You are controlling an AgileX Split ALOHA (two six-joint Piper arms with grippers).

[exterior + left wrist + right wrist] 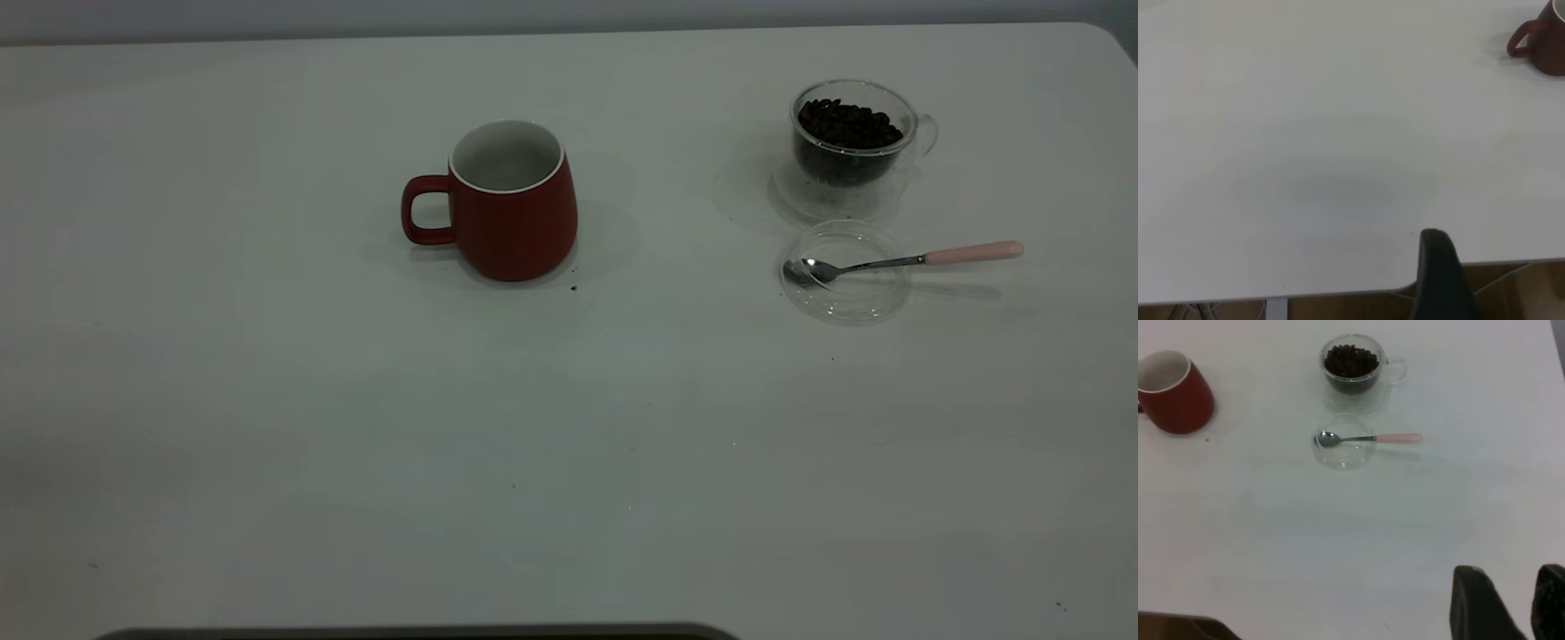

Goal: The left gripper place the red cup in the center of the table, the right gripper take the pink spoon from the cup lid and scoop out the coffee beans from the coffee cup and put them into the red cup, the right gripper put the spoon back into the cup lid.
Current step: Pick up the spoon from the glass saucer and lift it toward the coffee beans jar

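Observation:
The red cup [516, 209] stands upright near the table's middle, handle to the left, and its white inside shows no beans. It also shows in the left wrist view [1545, 43] and the right wrist view [1175, 393]. The glass coffee cup [849, 142] holds dark beans at the far right. The clear cup lid [845, 284] lies in front of it. The pink-handled spoon [916, 260] rests with its bowl in the lid. My left gripper [1439, 267] is parked at the table's edge, far from the red cup. My right gripper [1515, 587] is open and empty, well back from the spoon [1371, 439].
The white table [267, 400] carries a few dark specks, one by the red cup's base [573, 287]. Neither arm shows in the exterior view. A dark edge [418, 633] runs along the bottom of that view.

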